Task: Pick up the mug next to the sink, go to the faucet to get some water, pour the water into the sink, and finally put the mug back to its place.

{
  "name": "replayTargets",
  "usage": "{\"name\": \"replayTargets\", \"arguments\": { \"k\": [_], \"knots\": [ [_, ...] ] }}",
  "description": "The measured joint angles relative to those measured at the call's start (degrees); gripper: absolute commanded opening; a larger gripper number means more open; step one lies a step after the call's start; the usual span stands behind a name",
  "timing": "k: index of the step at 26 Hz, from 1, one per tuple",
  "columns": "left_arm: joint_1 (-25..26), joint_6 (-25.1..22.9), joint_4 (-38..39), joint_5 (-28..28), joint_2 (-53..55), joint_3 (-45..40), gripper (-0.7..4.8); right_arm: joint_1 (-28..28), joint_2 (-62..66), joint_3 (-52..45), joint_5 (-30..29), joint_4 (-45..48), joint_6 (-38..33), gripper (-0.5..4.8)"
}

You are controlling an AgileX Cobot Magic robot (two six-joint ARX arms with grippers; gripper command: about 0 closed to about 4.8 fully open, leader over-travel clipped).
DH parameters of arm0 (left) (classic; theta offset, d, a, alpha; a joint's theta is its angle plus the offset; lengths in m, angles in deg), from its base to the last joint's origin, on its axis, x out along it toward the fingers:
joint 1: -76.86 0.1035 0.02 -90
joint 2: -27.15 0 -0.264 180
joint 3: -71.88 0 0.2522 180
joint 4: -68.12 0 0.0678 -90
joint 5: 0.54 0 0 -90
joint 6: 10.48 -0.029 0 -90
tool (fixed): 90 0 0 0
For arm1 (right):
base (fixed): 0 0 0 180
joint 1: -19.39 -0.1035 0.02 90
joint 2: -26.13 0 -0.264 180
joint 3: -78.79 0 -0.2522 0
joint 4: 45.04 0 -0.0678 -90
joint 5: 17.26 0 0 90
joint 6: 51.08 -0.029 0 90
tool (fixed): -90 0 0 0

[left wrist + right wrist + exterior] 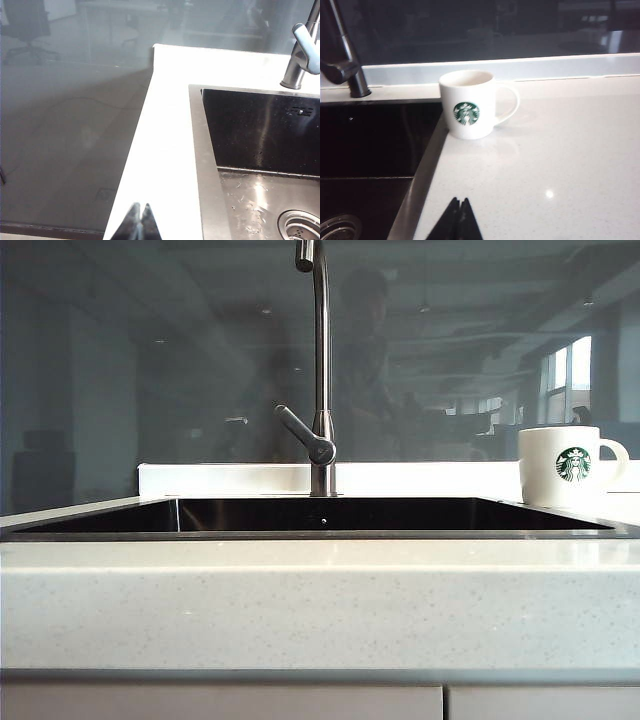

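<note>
My right gripper (459, 218) is pressed together, empty, above the counter (560, 165); ahead, the mug (468, 103) stands upright beside the sink (370, 145). My left gripper (140, 222) is nearly closed, by the sink's other rim.

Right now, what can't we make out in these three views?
- Brushed-steel faucet spout: cut off by the top edge in the exterior view.
- White Starbucks mug contents: interior washed out in the right wrist view.
- Nearly shut left hand and shut right hand: only the fingertips show; neither is in the exterior view.
</note>
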Motion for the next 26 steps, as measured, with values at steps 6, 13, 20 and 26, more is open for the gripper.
{"name": "replayTargets", "arguments": {
  "k": [6,13,20,26],
  "knots": [
    [0.0,0.0,0.0,0.0,0.02,0.0,-0.03,-2.73,0.0,-1.16,-0.09,2.56,-0.59,-0.09],
    [0.0,0.0,0.0,0.02,0.0,0.0,-0.03,-3.74,0.0,-3.21,0.04,6.95,-0.57,-0.09],
    [0.0,0.0,0.0,0.0,0.0,0.0,-0.03,-3.74,0.0,-3.21,0.04,6.95,-0.59,-0.09],
    [0.0,0.0,0.0,0.02,0.0,0.0,-0.03,-3.67,0.0,-3.21,0.02,6.86,-0.57,-0.09]
  ]
}}
